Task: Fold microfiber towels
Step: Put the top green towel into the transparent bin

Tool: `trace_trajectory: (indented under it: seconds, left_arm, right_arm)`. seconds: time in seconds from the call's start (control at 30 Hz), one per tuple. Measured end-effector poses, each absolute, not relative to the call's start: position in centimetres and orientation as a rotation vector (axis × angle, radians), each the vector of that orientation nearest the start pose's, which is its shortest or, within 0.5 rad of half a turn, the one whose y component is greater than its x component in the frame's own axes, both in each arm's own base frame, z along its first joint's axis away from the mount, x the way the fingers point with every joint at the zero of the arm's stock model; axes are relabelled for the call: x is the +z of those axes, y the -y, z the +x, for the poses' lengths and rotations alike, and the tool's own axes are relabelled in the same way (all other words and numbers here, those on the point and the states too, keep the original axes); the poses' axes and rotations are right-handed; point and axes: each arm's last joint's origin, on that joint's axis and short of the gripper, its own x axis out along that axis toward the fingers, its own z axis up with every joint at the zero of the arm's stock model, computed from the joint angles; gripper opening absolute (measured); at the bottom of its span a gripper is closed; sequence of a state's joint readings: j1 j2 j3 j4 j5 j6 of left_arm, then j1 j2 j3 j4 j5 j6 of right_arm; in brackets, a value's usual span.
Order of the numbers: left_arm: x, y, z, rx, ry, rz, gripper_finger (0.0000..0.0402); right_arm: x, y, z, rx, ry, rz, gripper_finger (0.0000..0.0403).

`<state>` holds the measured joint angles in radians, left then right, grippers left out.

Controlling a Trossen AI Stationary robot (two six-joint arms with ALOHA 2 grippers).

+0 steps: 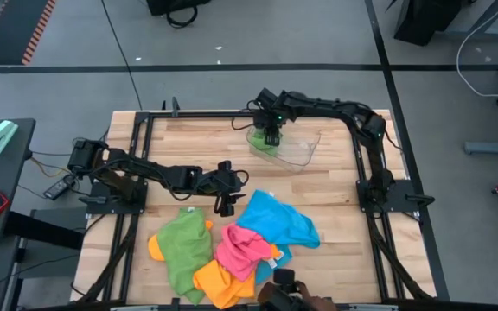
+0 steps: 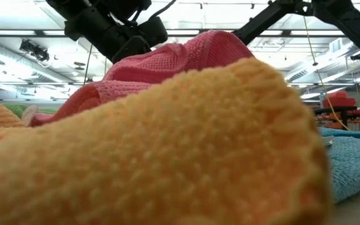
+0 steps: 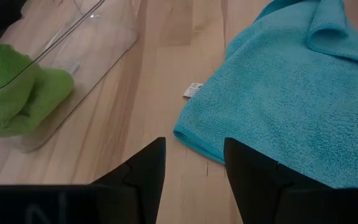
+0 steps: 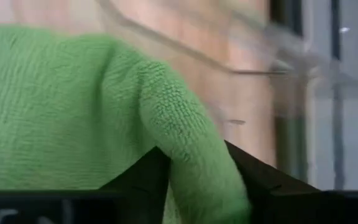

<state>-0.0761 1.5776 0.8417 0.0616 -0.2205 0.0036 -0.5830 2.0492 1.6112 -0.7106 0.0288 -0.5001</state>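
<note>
A green microfiber towel (image 1: pixel 262 143) hangs bunched in the clear plastic tray (image 1: pixel 305 154) at the table's far middle. My right gripper (image 1: pixel 271 136) points down into it, fingers parted around a ridge of the cloth (image 4: pixel 185 137). My left gripper (image 1: pixel 226 207) hovers open over bare wood; in the left wrist view it (image 3: pixel 194 162) is just short of the sky-blue towel's near corner (image 3: pixel 191 134). The blue towel (image 1: pixel 279 220) lies spread at the table's middle. A second green towel (image 1: pixel 184 246), a pink one (image 1: pixel 245 246) and an orange one (image 1: pixel 219 281) lie heaped near the front edge. My right gripper comes from above, slanting down, with a raised fold of the green towel (image 4: pixel 194 162) between its two parted fingers (image 4: pixel 148 177). The fold fills the gap and brushes both fingers. The towel hangs from my right gripper and moves with it.
The heap of orange (image 2: pixel 167 144) and pink (image 2: pixel 180 56) cloth fills most of the low view, with blue cloth (image 2: pixel 349 162) at its right. A dark camera mount (image 1: pixel 284 289) sits at the table's front edge. Black frame rails run along the table's sides.
</note>
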Motion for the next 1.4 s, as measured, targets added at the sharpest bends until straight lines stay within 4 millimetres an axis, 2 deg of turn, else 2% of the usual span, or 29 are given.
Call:
trace_trajectory:
  seconds: [0.2, 0.33, 0.43, 0.63, 0.77, 0.87, 1.0, 1.1, 1.4]
  left_arm:
    - [18.8, 1.8, 31.8, 0.138, -0.668, 0.103, 0.0172]
    - [18.8, 1.8, 31.8, 0.138, -0.668, 0.103, 0.0172]
    - [18.7, 1.8, 31.8, 0.138, -0.669, 0.103, 0.0172]
    - [18.7, 1.8, 31.8, 0.141, -0.677, 0.092, 0.0172]
    - [18.6, 1.8, 31.7, 0.141, -0.681, 0.092, 0.0172]
    - [18.6, 1.8, 31.7, 0.141, -0.682, 0.092, 0.0172]
    - [18.6, 1.8, 31.7, 0.142, -0.683, 0.088, 0.0172]
    - [18.6, 1.8, 31.7, 0.144, -0.687, 0.083, 0.0172]
    - [18.6, 2.2, 31.7, 0.138, -0.686, 0.074, 0.0172]
  right_arm:
    - [22.1, 23.7, 35.4, -0.304, -1.161, -0.153, 0.0197]
    - [22.0, 24.1, 34.9, -0.326, -1.164, -0.092, 0.0216]
    - [21.8, 24.3, 34.8, -0.357, -1.197, -0.11, 0.0222]
    - [23.5, 24.2, 34.2, -0.407, -1.155, -0.09, 0.0223]
    - [24.4, 23.5, 34.0, -0.333, -1.09, 0.025, 0.0223]
    - [23.7, 22.8, 34.3, -0.237, -1.099, 0.096, 0.0223]
    - [22.8, 22.0, 35.0, -0.212, -1.113, 0.098, 0.0222]
    - [21.3, 21.2, 35.0, -0.185, -1.135, 0.087, 0.0221]
    - [17.4, 21.3, 34.0, -0.231, -1.111, 0.125, 0.022]
